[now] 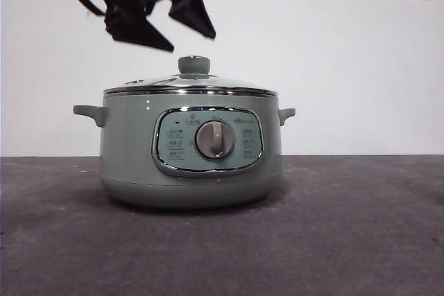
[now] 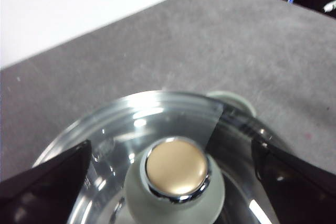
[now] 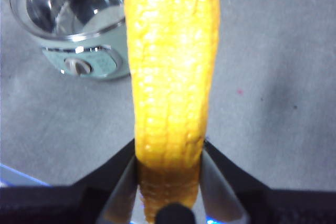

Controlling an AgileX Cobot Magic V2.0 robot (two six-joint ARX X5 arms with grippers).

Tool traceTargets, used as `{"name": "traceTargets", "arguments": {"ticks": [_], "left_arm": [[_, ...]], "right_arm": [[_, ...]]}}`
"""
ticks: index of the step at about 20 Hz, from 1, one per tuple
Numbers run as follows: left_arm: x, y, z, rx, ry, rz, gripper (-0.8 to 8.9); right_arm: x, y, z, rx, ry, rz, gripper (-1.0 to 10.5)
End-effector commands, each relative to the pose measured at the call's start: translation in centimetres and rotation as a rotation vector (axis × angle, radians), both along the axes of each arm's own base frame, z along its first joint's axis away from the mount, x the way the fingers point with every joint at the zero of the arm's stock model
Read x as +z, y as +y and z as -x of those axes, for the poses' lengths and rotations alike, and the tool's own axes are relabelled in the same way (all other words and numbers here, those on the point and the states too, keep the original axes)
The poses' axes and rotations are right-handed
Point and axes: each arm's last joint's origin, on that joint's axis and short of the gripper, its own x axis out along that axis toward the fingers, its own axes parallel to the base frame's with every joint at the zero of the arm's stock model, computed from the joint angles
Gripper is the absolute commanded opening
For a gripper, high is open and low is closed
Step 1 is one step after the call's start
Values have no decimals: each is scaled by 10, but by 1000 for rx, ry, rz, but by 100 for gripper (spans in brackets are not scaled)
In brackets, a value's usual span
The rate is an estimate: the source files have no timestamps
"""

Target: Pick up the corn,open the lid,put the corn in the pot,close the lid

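So the surface (image 1: pixel 361 240) is a dark grey mat, and the pot (image 1: pixel 132 150) sits pretty much dead centre on it, sage green, dial facing the front camera. The lid (image 1: pixel 191 82) is on and seated flat in the rim, so nothing's been opened yet. In the front view, the left gripper (image 1: pixel 170 24) hangs in the air at about 11 o'clock from the knob (image 1: pixel 193 64), close above it but not touching. Its fingers (image 2: pixel 47 179) are spread wide and have hold of nothing; from the left wrist camera they sit either side of the knob with clear gaps both ways. The corn (image 3: pixel 170 77) is already picked up: the right gripper (image 3: pixel 169 182) has its fingers clamped on one end of the cob, with the rest sticking out past the tips. That arm is off to one side, still moving slowly, out of the front view, and in its wrist view the pot sits well off at about 10 o'clock from the cob. My read is that pickup is done and we're at the start of the lid step. Next move should be left gripper straight down until the fingers straddle the knob, squeeze, then lift clear and off to one side so the corn has room to go in. The knob's small and smooth, so centring matters.
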Motion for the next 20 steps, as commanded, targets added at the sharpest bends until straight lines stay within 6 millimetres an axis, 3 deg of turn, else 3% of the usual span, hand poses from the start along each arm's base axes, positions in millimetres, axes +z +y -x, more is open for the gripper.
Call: {"name": "traceTargets", "arguments": {"ticks": [1, 6, 9, 12, 15, 18, 20], "left_arm": [[-16, -3, -6, -3, 41, -31, 615], [-25, -4, -9, -3, 74, -46, 613], [-25, -4, -9, -3, 74, -46, 430], [-26, -5, -9, -3, 80, -45, 423], [-30, -7, -10, -2, 102, -44, 268], [-32, -8, -11, -3, 108, -44, 267], [-32, -8, -11, -1, 112, -39, 172]], "right_arm": [[0, 0, 1, -6, 4, -8, -12], [0, 0, 1, -6, 6, -8, -12], [0, 0, 1, -6, 6, -8, -12], [0, 0, 1, -6, 6, -8, -12], [0, 0, 1, -6, 7, -7, -12], [0, 0, 1, -6, 12, -6, -12], [0, 0, 1, -6, 13, -5, -12]]}}
